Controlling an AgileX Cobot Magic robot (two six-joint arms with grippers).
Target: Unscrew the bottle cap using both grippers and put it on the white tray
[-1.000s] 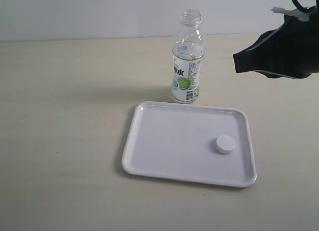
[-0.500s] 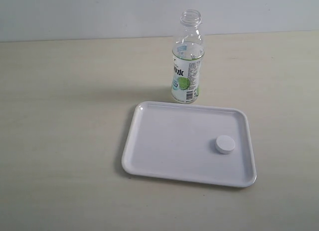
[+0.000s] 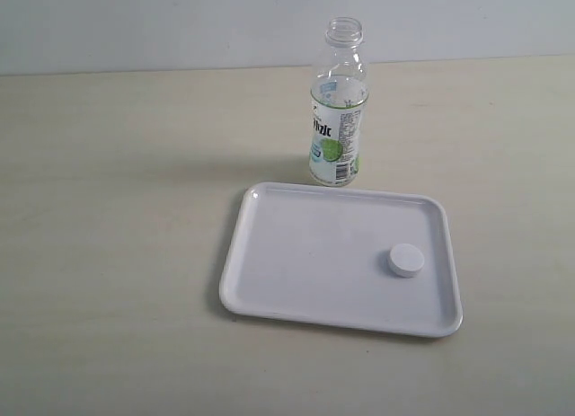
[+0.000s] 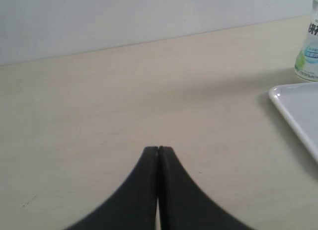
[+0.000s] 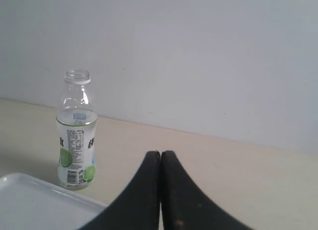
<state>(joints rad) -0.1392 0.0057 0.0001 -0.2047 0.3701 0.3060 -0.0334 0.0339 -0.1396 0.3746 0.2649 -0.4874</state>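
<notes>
The bottle (image 3: 340, 110) stands upright and uncapped on the table, just behind the white tray (image 3: 305, 254). On the tray's right part lies the bottle cap (image 3: 405, 260), flat. Neither arm appears in the exterior view. In the left wrist view my left gripper (image 4: 158, 149) is shut on nothing, above bare table, with the bottle (image 4: 309, 51) and a corner of the tray (image 4: 298, 113) far off. My right gripper (image 5: 160, 153) is also shut and empty, with the bottle (image 5: 76, 133) and the tray's rim (image 5: 44, 188) some way ahead of it.
A beige tabletop (image 3: 117, 209) spreads around the tray and a pale wall (image 3: 180, 21) runs behind it.
The right arm, seen at the upper right edge one second ago, has withdrawn out of the exterior view. Bottle, cap and tray have not moved.
</notes>
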